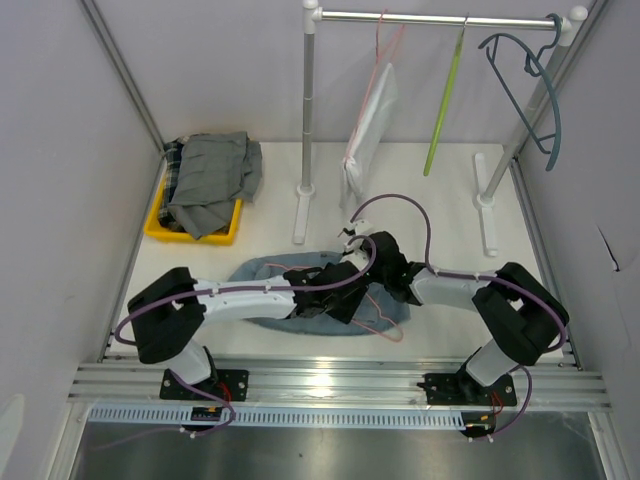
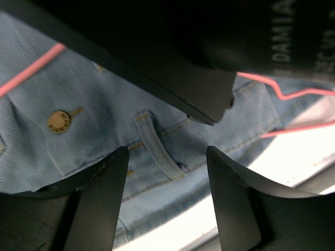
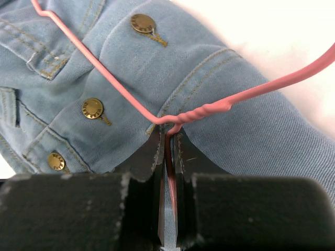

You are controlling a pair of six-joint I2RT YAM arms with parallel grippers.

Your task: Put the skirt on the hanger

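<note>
A light blue denim skirt with brass buttons lies flat on the white table near the front. A pink wire hanger lies on it. My right gripper is shut on the pink hanger just below its twisted neck, over the skirt. My left gripper is open, its fingers hovering over the skirt's waistband and a belt loop at the skirt's edge; the pink wire shows beside it. In the top view both grippers meet over the skirt's right half.
A clothes rail at the back carries a white garment on a pink hanger, a green hanger and a teal hanger. A yellow bin of grey and plaid clothes sits at the back left. Grey walls enclose the sides.
</note>
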